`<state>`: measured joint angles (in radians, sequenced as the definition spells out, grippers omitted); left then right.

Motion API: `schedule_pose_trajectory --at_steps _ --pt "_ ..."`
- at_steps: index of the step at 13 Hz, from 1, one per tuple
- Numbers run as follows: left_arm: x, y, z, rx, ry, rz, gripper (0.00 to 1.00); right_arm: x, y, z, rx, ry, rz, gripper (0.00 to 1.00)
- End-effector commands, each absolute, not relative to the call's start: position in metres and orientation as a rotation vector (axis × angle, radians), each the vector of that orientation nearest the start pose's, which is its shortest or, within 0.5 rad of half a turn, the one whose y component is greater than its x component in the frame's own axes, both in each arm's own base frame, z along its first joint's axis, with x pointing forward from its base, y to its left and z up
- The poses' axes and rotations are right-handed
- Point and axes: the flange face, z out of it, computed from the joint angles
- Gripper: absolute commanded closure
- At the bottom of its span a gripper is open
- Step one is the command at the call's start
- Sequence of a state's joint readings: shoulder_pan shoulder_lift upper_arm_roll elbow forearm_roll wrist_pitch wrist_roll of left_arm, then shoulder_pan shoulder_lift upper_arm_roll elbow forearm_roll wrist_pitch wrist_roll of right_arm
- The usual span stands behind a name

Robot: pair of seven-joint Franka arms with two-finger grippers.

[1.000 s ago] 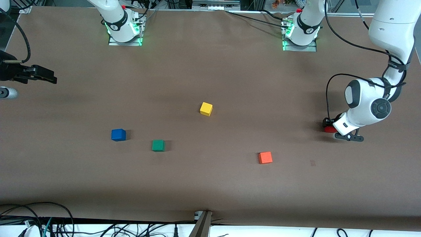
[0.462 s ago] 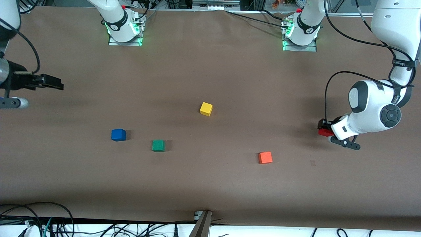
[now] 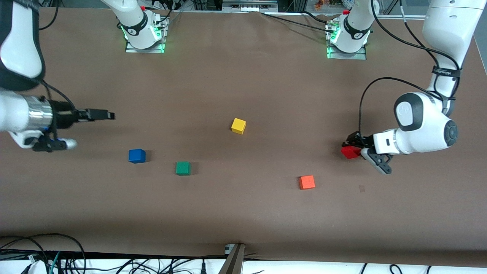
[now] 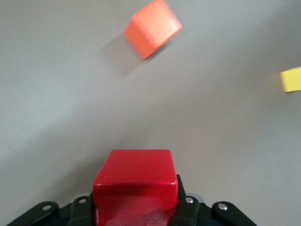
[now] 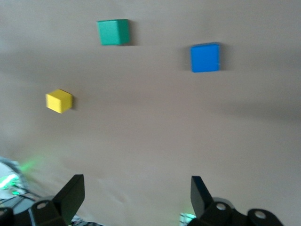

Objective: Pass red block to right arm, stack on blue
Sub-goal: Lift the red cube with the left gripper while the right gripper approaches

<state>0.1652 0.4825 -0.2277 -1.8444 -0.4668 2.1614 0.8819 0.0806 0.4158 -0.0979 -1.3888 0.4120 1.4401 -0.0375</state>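
Note:
The red block (image 3: 350, 152) (image 4: 135, 186) hangs above the table at the left arm's end, with my left gripper (image 3: 352, 149) (image 4: 135, 207) shut on it and pointing mostly down. The blue cube (image 3: 137, 156) (image 5: 205, 57) rests on the brown table (image 3: 243, 87) toward the right arm's end. My right gripper (image 3: 103, 114) (image 5: 136, 188) is up in the air over the table, pointing mostly down. It is open, with nothing between its fingers.
A green cube (image 3: 183, 168) (image 5: 113, 32) lies beside the blue one. A yellow cube (image 3: 238, 126) (image 5: 59, 100) (image 4: 290, 78) sits near the table's middle. An orange cube (image 3: 306, 182) (image 4: 152, 28) lies nearer the front camera than the yellow one.
The left gripper has lifted the red block and swung it toward the table's middle. The right gripper has come in from the table's end toward the middle, still open.

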Motion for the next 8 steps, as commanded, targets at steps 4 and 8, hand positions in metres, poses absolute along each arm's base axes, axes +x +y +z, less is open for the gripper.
schedule_pose_trajectory --at_steps 4,8 --pt "0.632 -0.129 0.285 -3.542 1.604 -0.700 1.00 0.667 0.102 0.364 -2.255 0.124 0.559 0.00" --pt "0.631 -0.189 0.273 -3.434 1.850 -1.250 1.00 0.673 0.180 0.303 -1.987 0.170 0.534 0.00"
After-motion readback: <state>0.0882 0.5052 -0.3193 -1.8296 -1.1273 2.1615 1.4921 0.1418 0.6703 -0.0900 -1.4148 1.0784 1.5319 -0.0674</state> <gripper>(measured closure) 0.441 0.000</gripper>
